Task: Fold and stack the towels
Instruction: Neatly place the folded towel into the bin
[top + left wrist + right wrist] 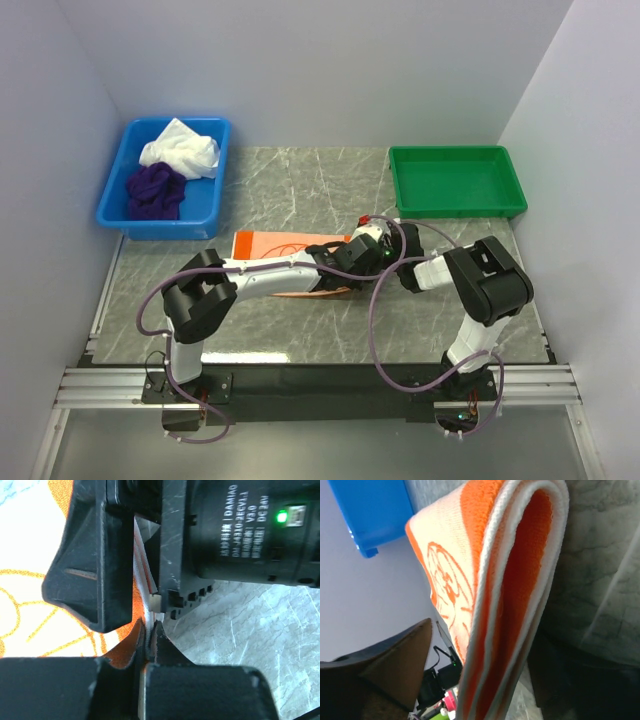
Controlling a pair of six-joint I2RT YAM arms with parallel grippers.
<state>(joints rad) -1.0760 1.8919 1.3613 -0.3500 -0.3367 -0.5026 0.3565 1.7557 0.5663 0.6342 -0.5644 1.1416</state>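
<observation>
The orange towel (pixel 275 245) with orange cartoon print lies folded on the marble table, and both grippers meet at its right end. My left gripper (pixel 148 625) is shut on the towel's white hem (pixel 145 582). In the right wrist view the doubled orange towel (pixel 520 580) hangs between the fingers of my right gripper (pixel 490 645), which stands open astride it with a gap to the left finger (pixel 395 665). The white towel (pixel 182 150) and the purple towel (pixel 155 190) lie crumpled in the blue bin (pixel 205 215).
A green tray (pixel 460 210) stands at the back right. The blue bin sits at the back left, against the wall. Grey walls close in the table on three sides. The right arm's wrist motor (pixel 250 530) is close over the left fingers.
</observation>
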